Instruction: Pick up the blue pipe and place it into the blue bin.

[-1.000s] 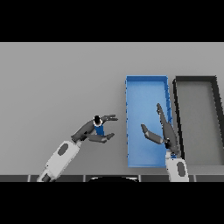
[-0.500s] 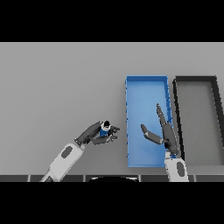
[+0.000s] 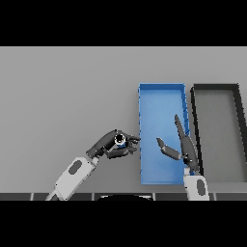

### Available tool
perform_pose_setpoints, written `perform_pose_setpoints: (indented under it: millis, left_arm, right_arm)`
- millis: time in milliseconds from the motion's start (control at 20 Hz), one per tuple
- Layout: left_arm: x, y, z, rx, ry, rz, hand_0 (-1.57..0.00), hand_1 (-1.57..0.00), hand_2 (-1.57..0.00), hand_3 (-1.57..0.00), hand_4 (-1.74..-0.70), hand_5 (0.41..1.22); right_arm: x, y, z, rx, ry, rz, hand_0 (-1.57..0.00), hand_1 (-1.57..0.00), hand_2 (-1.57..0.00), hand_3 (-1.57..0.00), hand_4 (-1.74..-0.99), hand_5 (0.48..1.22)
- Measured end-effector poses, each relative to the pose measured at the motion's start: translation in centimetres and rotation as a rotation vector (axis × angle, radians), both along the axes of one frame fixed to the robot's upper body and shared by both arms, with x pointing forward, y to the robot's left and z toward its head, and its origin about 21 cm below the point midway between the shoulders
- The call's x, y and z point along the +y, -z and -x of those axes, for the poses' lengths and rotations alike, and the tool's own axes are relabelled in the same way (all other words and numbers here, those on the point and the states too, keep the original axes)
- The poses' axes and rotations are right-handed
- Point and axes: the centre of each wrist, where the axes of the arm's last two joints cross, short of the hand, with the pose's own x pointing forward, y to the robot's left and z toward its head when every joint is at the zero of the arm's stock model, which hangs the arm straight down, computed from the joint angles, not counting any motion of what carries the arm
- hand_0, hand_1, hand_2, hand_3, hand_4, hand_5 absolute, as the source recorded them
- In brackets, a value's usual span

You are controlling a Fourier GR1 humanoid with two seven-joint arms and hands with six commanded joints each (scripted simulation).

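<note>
My left hand [image 3: 112, 146] has its fingers and thumb curled round the blue pipe [image 3: 120, 140], clamped on it. The pipe sits in that grasp with its open end facing up at me; only a bit of blue shows between the fingers. Hand and pipe are just left of the blue bin [image 3: 161, 91], level with the bin's lower half, fingertips close to its left wall but not over it. I can't tell whether the pipe is clear of the grey table [image 3: 62, 96] or resting on it.

My right hand [image 3: 181, 144] is over the bin's lower right part, fingers straight and spread apart from the thumb, holding nothing, pointing toward the bin's far end. Its forearm comes in past the bin's near edge.

The black bin [image 3: 215, 87] stands just right of the blue bin, parallel to it, with a narrow gap between them
</note>
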Motion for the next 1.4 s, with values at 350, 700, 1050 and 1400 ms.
perform_pose_setpoints:
  millis: [350, 700, 1050, 1400]
  left_arm:
    - [-0.3, -0.8, 0.3, 0.003, 0.016, -0.042, -1.57, -1.57, -1.57, -1.5, -1.74, 1.219]
    - [-0.4, -1.0, 0.1, 0.015, 0.025, -0.064, -1.57, -1.57, -1.57, -1.5, -1.74, 1.22]
    - [-0.4, -0.9, -0.1, -0.004, 0.032, -0.07, -1.57, -1.57, -1.57, -1.49, -1.74, 1.221]
    - [-0.3, -1.0, -0.1, -0.003, 0.041, -0.063, -1.57, -1.57, -1.57, -1.49, -1.74, 1.221]
  right_arm:
    - [-0.5, 0.3, 0.5, -0.012, 0.011, -0.004, 0.0, 0.0, 0.0, 0.0, -1.161, 0.605]
    - [-1.0, -1.4, 0.6, -0.077, -0.092, -0.169, 0.0, 0.0, 0.0, 0.0, -1.212, 0.589]
    - [-0.7, -9.8, -0.6, -0.072, -0.531, -0.158, 0.0, 0.0, 0.0, 0.0, -1.314, 0.5]
    - [4.0, -13.0, -2.3, -0.047, -0.784, 0.002, 0.0, 0.0, 0.0, 0.0, -1.276, 0.527]
